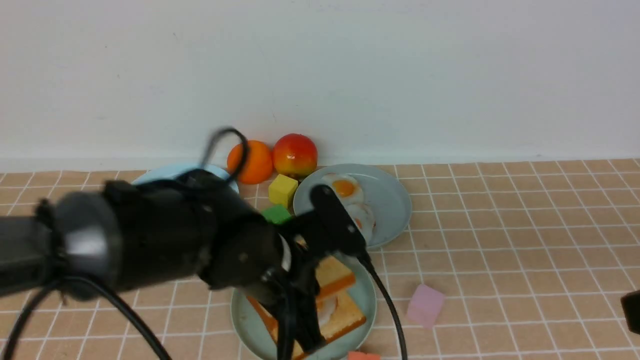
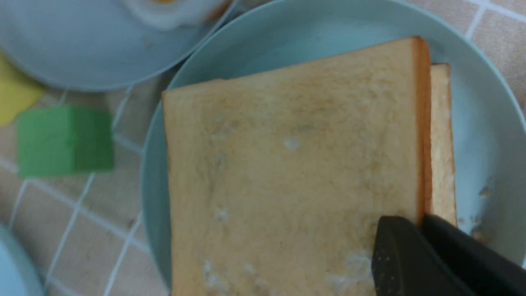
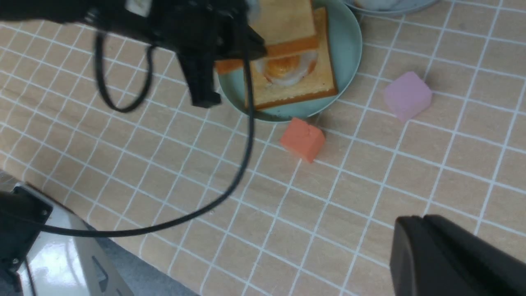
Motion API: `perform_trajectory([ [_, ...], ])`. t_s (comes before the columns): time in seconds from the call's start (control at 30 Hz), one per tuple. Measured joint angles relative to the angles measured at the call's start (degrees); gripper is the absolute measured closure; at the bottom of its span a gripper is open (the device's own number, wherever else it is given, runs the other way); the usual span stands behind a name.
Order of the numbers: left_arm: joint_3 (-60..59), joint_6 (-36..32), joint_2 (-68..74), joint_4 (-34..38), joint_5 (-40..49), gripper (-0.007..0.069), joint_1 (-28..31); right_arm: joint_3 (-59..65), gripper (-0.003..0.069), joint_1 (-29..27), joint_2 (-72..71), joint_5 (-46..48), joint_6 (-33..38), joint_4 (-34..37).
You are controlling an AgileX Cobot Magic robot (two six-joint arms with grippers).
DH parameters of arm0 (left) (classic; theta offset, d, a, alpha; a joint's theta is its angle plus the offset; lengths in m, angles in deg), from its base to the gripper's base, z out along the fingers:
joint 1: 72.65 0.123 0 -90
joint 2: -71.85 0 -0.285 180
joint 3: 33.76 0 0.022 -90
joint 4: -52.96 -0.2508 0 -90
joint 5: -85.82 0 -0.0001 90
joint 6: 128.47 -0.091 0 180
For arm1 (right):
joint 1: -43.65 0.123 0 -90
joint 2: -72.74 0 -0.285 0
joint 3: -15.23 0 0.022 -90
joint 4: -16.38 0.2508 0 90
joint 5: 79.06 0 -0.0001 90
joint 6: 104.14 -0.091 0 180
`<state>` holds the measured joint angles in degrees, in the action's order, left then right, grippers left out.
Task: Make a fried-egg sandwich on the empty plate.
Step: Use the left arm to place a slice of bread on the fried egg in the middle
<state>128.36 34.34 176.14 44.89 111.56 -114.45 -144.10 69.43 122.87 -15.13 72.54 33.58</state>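
Jaws of the left gripper [image 2: 421,225] lay pressed together in the left wrist view, their tips against the crusted edge of the upper toast slice [image 2: 287,164]. Whether any crust was pinched between them could not be told. That slice covered most of the lower toast slice [image 2: 441,135], which showed only as a strip along one side. Both lay on the mint-green plate [image 2: 489,135]. A green cube [image 2: 63,139] and a yellow cube [image 2: 14,94] stood on the checked tablecloth [image 2: 102,213] beside it, near the greyish-blue plate [image 2: 82,53].

From the front, the left arm [image 1: 150,235] reached in over the mint-green plate. The upper slice sat tilted, and the fried egg [image 1: 327,306] showed white between the slices. Just behind, the greyish-blue plate carried two more fried eggs [image 1: 345,187]. An orange [image 1: 250,161] and a red-and-yellow fruit [image 1: 295,154] stood by the wall. A pink cube [image 1: 425,305] lay right of the mint-green plate, and the arm largely hid a light blue plate [image 1: 150,175].

The right wrist view showed the right gripper [image 3: 425,220] with its jaws together, holding nothing, over bare tablecloth well apart from the sandwich. An orange-red cube [image 3: 302,139] sat just beside the mint-green plate's rim.
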Motion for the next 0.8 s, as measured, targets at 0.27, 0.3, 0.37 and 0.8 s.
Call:
perform_trajectory([
  [0.27, 0.00, 0.51, 1.96, -0.36, -1.71, 0.0614, -0.40, 0.00, 0.0627, 0.00, -1.85, 0.27, 0.00, -0.05],
  [0.3, 0.00, 0.61, 1.96, -0.01, -1.71, 0.0614, -0.45, 0.00, 0.0627, 0.00, -1.84, 0.27, 0.00, -0.05],
  [0.37, 0.00, 0.73, 2.13, 0.83, -1.98, 0.0614, -0.45, 0.00, 0.0627, 0.00, -1.90, 0.27, 0.00, -0.05],
  [0.8, 0.00, 0.80, 3.00, 3.76, -2.43, 0.0465, -0.45, 0.00, 0.0624, 0.00, -1.90, 0.27, 0.00, 0.06],
])
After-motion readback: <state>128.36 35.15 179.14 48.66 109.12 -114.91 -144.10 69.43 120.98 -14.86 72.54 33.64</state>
